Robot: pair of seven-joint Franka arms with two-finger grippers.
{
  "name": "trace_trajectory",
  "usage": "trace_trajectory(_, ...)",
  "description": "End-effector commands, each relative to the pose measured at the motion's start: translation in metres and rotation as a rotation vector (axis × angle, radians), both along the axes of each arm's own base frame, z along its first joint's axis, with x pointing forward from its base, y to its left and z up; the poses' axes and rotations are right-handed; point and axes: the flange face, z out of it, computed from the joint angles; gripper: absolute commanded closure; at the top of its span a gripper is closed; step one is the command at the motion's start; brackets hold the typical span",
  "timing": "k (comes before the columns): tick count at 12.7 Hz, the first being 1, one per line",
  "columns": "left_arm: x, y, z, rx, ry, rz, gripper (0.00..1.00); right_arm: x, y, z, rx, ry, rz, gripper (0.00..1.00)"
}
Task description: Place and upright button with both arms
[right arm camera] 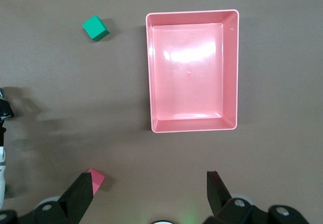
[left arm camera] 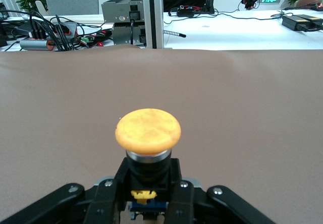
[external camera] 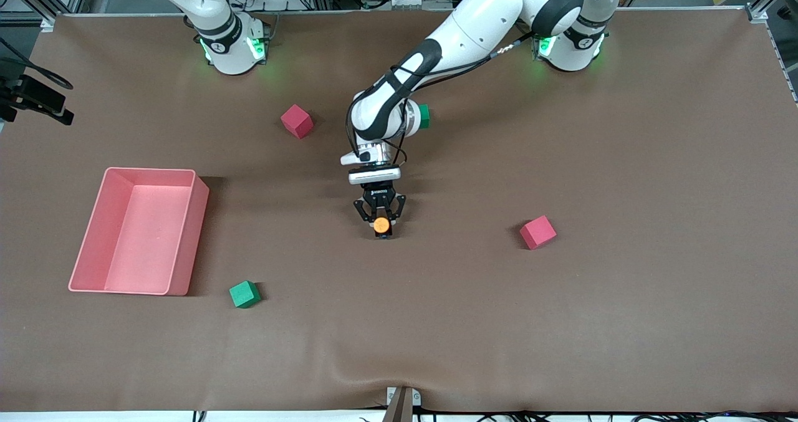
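Note:
The button (external camera: 381, 224) has a round orange cap and a black-and-blue body, and sits mid-table. My left gripper (external camera: 380, 221) is low over the table there and shut on the button's body. In the left wrist view the orange cap (left arm camera: 148, 129) stands clear past the black fingers (left arm camera: 108, 196), which clamp the black body from both sides, with my left gripper (left arm camera: 146, 196) closed round it. I cannot tell whether the button touches the cloth. My right gripper (right arm camera: 150, 183) is open and empty, high over the right arm's end of the table; it is at the left edge of the front view.
A pink bin (external camera: 190, 241) stands toward the right arm's end and shows in the right wrist view (right arm camera: 229, 72). Pink cubes (external camera: 297, 121) (external camera: 537, 232) and green cubes (external camera: 244, 294) (external camera: 424, 116) lie scattered; the left arm partly covers the last one.

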Motion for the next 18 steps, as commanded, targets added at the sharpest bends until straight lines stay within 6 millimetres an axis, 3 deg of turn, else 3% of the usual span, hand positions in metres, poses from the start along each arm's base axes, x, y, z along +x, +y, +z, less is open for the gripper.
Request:
trace_trajectory(1, 0.001, -0.007, 0.003, -0.002, -0.017, -0.032, 0.00, -0.007, -0.001, 0.002, -0.011, -0.012, 0.009, 0.00)
trace_trajectory(4, -0.009, -0.015, 0.013, -0.041, 0.029, 0.018, 0.00, -0.007, -0.001, 0.001, -0.011, -0.009, 0.011, 0.00)
trace_trajectory(6, -0.031, -0.033, 0.040, -0.099, 0.076, 0.095, 0.00, -0.007, -0.001, 0.001, -0.011, -0.007, 0.011, 0.00)
trace_trajectory(8, -0.054, -0.050, 0.104, -0.138, 0.211, 0.229, 0.00, -0.008, -0.001, 0.002, -0.010, -0.007, 0.011, 0.00)
trace_trajectory(10, -0.063, -0.053, 0.200, -0.175, 0.367, 0.296, 0.00, -0.008, -0.001, 0.002, -0.010, -0.007, 0.011, 0.00)
trace_trajectory(11, -0.061, -0.046, 0.262, -0.265, 0.471, 0.345, 0.00, -0.007, -0.001, 0.001, -0.011, -0.006, 0.011, 0.00)
trace_trajectory(13, -0.026, 0.005, 0.381, -0.354, 0.689, 0.317, 0.00, -0.008, -0.002, 0.002, -0.011, -0.007, 0.009, 0.00)
trace_trajectory(15, 0.017, 0.088, 0.475, -0.384, 0.817, 0.278, 0.00, -0.008, -0.002, 0.002, -0.011, -0.007, 0.011, 0.00)
trace_trajectory(16, 0.038, 0.137, 0.513, -0.396, 0.861, 0.243, 0.00, -0.008, -0.001, 0.002, -0.010, -0.006, 0.012, 0.00)
trace_trajectory(18, 0.076, 0.239, 0.558, -0.337, 0.945, 0.141, 0.00, -0.008, -0.001, 0.002, -0.010, -0.007, 0.011, 0.00)
